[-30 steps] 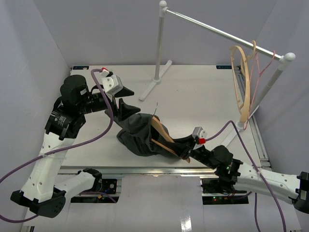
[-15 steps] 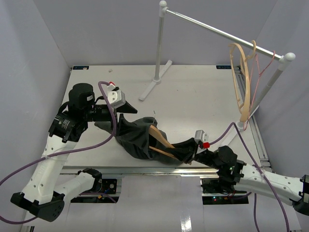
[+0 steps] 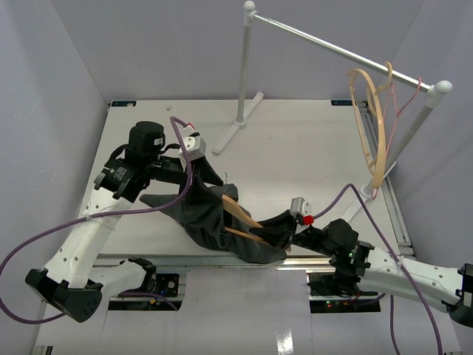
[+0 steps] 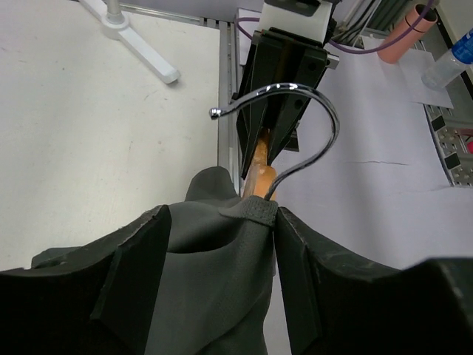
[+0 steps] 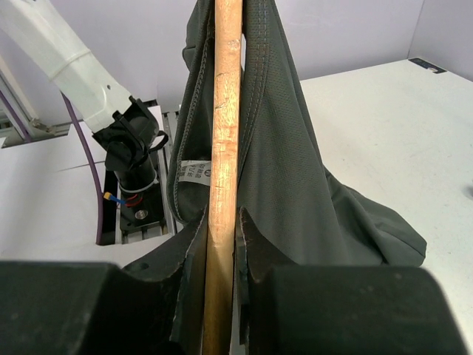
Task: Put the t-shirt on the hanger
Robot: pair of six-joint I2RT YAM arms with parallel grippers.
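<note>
The dark charcoal fabric t-shirt sits bunched near the front edge of the white table, draped over the light tan wooden hanger, whose thin metal hook pokes out past the collar. Your right gripper has its jaws clamped on the hanger's wooden bar. Your left gripper is closing its jaws around the gathered fabric at the neck.
</note>
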